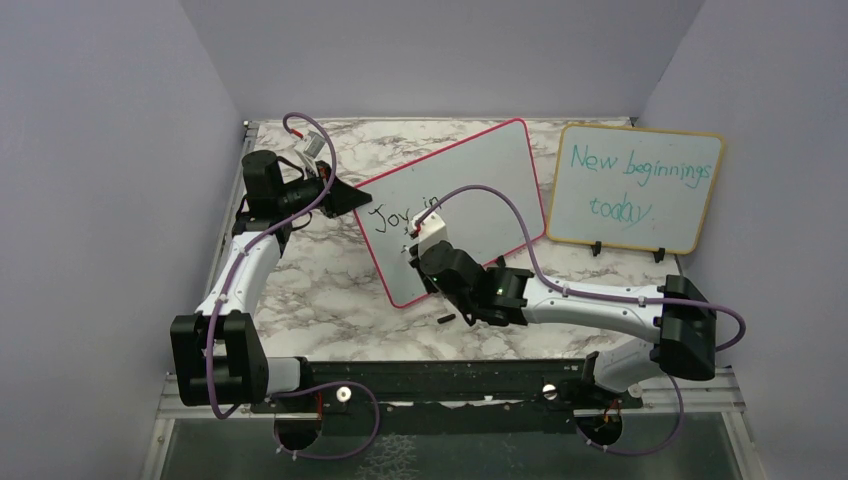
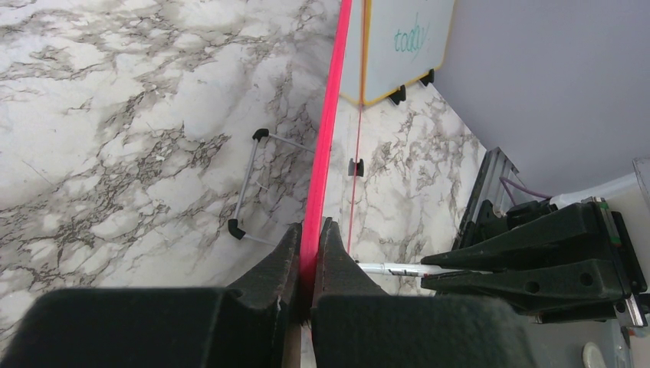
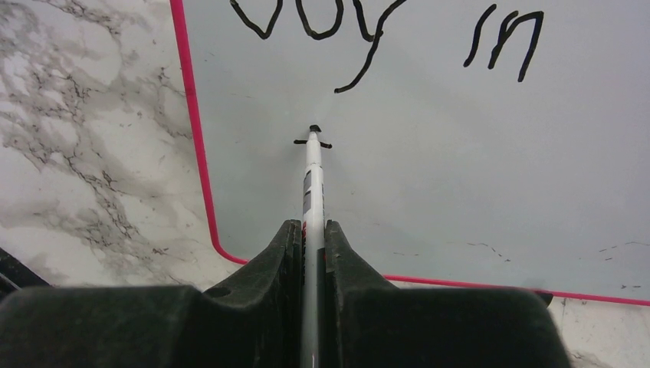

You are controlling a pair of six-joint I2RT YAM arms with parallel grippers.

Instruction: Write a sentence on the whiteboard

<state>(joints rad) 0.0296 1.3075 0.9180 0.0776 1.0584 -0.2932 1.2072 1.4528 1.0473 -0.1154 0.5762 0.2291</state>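
The whiteboard (image 1: 470, 160), red-pink framed, stands tilted on the marble table. My left gripper (image 1: 345, 197) is shut on its left edge; in the left wrist view the jaws (image 2: 310, 241) pinch the red frame (image 2: 331, 115). The sentence (image 1: 400, 215) reads "Joy in" in black. My right gripper (image 1: 425, 245) is shut on a white marker (image 3: 313, 176). The marker's tip touches the whiteboard (image 3: 460, 169) below the "Joy in" sentence (image 3: 375, 47), on a short black stroke. My right gripper (image 3: 311, 230) points straight at the board face.
A yellow-framed board (image 1: 635, 188) with teal writing stands at the back right. A small black piece (image 1: 446, 319) lies on the table by the right arm. A wire stand (image 2: 249, 184) with black feet lies behind the whiteboard. Lilac walls enclose the table.
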